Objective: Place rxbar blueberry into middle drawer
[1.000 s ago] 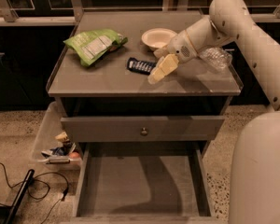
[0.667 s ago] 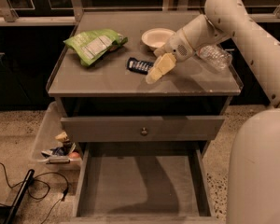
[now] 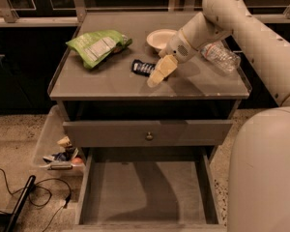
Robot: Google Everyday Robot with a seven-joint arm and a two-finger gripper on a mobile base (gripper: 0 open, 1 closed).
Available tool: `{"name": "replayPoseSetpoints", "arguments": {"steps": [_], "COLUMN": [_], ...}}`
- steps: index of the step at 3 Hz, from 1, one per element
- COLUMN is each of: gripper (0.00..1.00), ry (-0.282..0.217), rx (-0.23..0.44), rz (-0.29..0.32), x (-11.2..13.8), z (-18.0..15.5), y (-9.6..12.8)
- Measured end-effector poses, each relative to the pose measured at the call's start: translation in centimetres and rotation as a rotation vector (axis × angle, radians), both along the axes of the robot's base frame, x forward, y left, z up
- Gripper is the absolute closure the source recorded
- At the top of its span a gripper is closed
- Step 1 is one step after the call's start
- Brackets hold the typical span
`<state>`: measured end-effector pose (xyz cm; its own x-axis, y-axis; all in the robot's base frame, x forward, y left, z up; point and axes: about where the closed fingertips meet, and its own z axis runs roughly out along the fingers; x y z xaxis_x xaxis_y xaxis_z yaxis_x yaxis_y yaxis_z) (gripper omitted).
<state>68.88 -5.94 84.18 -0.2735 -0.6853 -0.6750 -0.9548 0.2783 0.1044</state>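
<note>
The rxbar blueberry (image 3: pixel 142 67), a small dark wrapper with white lettering, lies flat on the grey cabinet top (image 3: pixel 111 83) near its middle. My gripper (image 3: pixel 153 78) hangs from the cream arm that reaches in from the upper right. It points down and to the left, and its tip is at the right half of the bar and in front of it, low over the top. The middle drawer (image 3: pixel 145 192) is pulled open below, and its flat grey floor is bare.
A green chip bag (image 3: pixel 97 46) lies at the back left of the top. A white bowl (image 3: pixel 162 37) and a clear plastic bottle (image 3: pixel 221 56) are at the back right. A drawer front with a round knob (image 3: pixel 148 136) is shut above the open drawer. Clutter (image 3: pixel 62 156) and cables (image 3: pixel 34 192) lie on the floor at left.
My gripper has shifted slightly left, toward the bar. The bar and the other objects have not moved.
</note>
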Motion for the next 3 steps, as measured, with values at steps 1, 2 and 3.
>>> {"name": "replayPoseSetpoints", "arguments": {"steps": [1,2,3], "gripper": [0.0,0.0,0.19], "ry": [0.003,0.003,0.003], "rx": [-0.043,-0.043,-0.043], "rz": [-0.005,-0.005,-0.005], "x": [0.42,0.44,0.44], "z": [-0.56,-0.6,-0.6], "y": [0.27,0.28,0.29]}}
